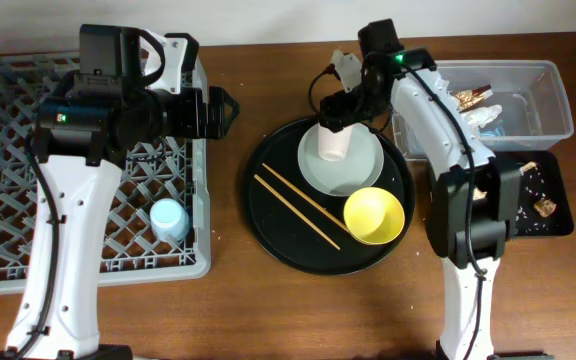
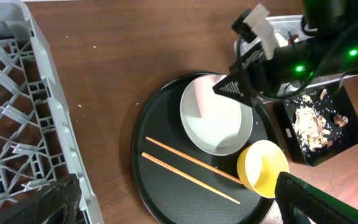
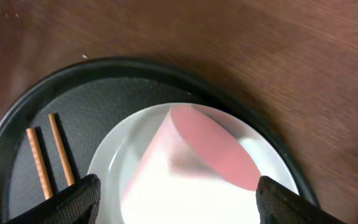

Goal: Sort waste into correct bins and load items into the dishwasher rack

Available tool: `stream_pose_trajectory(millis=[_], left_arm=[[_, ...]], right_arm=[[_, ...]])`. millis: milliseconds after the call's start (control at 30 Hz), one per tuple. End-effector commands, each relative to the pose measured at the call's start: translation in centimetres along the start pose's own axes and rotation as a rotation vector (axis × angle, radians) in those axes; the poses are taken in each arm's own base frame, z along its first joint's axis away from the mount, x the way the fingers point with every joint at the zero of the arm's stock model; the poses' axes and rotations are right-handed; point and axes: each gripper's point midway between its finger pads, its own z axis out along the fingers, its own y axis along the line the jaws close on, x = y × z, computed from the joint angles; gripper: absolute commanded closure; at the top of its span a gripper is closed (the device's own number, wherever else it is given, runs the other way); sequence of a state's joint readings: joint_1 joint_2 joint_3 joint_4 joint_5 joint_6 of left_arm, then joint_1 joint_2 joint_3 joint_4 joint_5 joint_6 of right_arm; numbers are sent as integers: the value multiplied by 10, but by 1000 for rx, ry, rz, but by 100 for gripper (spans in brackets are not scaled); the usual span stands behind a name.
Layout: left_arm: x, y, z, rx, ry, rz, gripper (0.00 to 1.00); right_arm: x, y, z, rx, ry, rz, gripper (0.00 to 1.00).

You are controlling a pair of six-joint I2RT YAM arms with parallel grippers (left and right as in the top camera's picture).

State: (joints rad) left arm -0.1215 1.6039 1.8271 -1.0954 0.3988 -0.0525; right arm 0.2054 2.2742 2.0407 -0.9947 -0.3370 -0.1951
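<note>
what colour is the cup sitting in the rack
Pale blue cup in the grey rack; overhead view shows it best.

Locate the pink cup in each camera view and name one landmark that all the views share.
Overhead: pink cup at centre, on the plate.
Left wrist: upper middle, on the plate's left part.
Right wrist: centre, tilted, filling the plate.
Shared landmark: the chopsticks on the round black tray.
</note>
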Motion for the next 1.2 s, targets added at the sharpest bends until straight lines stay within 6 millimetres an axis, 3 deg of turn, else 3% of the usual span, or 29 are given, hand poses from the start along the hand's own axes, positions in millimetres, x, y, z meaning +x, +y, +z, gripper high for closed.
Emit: stream_pose_trajectory(millis=[0,100,233,367,533,600,633,733,833,1000,1067,1167], left_arm=[[-3,0,1,-2,-4,4,1],[-3,0,1,-2,-4,4,1],[-2,1,3,-2,0,3,1],[-2,2,6,-2,7,0,1],[-2,2,6,-2,8,-1,1],[-2,2,6,-2,8,-1,1],[-2,2,6,-2,8,-1,1],[-1,2,6,-2,8,-1,1],[-1,2,6,-2,8,-1,1],[-1,2,6,-2,9,-1,1],[-1,2,6,-2,9,-1,1],[-1,2,6,-2,9,-1,1]], right_arm=[[-6,-1,6,-18,-16,-31,19],[-6,-2,8,-18,-18,-32,19],[9,1,19,-55,40,-9,25],[25,4,17,-68,107,4,32],[51,22,10,-153,210,46,47],[56,35,7,-220,226,70,59],[55,41,6,-252,226,105,68],[47,41,8,-249,207,202,75],[35,34,16,-213,164,329,75],[41,33,42,-129,166,390,75],[39,36,44,-118,162,375,93],[39,35,43,-118,160,376,96]])
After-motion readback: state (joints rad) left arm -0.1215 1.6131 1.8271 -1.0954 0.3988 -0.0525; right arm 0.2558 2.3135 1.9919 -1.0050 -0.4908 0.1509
